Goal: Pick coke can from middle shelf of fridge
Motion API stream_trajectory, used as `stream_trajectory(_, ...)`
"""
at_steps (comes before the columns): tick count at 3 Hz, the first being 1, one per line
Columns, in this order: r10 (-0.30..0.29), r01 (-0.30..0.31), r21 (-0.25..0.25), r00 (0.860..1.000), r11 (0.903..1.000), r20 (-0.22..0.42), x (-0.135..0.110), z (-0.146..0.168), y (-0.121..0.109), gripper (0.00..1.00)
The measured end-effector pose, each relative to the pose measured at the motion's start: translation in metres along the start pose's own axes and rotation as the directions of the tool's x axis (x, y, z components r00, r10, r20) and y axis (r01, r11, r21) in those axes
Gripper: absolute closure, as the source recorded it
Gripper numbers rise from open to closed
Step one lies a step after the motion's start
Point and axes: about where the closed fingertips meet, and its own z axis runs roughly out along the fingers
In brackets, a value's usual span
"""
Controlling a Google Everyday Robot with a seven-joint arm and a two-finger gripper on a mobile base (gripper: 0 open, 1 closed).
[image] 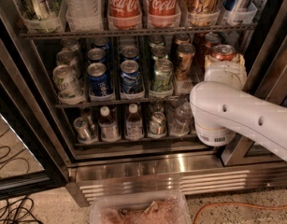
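I have the fridge filling most of the view, its steel frame and slatted grille nearest me and the dark interior beyond. My white arm comes in from the right and crosses the lower right of the opening. The far rack at the top carries two big Coca-Cola cans among other tall drinks. Below it runs the middle shelf, with rows of small cans in clear trays: blue cans left of centre, a green can and a bronze-gold can further right. The lowest rack holds small capped bottles.

The gripper sits at the right end of the middle shelf, right up against the coke can. The can stands upright at the front of the rightmost row, with only its silver top and red shoulder showing above the gripper. The gripper is clamped on the can.

On the floor near me lie a clear plastic tub and an orange cable.
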Motion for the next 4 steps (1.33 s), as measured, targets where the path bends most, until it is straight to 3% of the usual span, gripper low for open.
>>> stream_trajectory(1, 0.000, 0.000, 0.000, 1.000, 1.0000, 0.001, 0.000, 0.000, 0.000, 1.00)
stream_trajectory(2, 0.042, -0.042, 0.005, 0.997, 0.9991, 0.060, -0.027, -0.045, -0.023, 1.00)
stream_trajectory(3, 0.041, -0.042, 0.008, 0.997, 0.9991, 0.066, -0.030, -0.048, -0.025, 1.00)
stream_trajectory(4, 0.050, -0.049, -0.024, 0.997, 0.9985, 0.060, -0.031, -0.061, -0.033, 1.00)
